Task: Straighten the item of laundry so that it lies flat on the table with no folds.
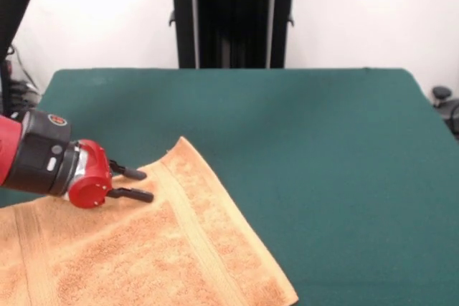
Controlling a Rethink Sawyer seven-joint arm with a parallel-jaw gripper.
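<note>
My gripper [143, 185] reaches in from nine o'clock, lying nearly level, its two black fingers [133, 173] apart with a narrow gap and nothing clamped between them, right over the far edge of the orange-tan hand towel [150, 249]. The towel lies spread at the seven o'clock part of the dark green table [308, 141], one woven band stripe [197, 231] running diagonally toward five o'clock, its near and left portions cut off by the frame.

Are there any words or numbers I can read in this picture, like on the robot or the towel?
None: no words, numbers or signs can be read.
Gripper: red and black, with a small round emblem on its black wrist, too small to read.
Towel: plain orange-tan cloth with woven stripes, no tag in sight.
Table: bare green top, nothing printed.
Pedestal: black, with no marking.
</note>
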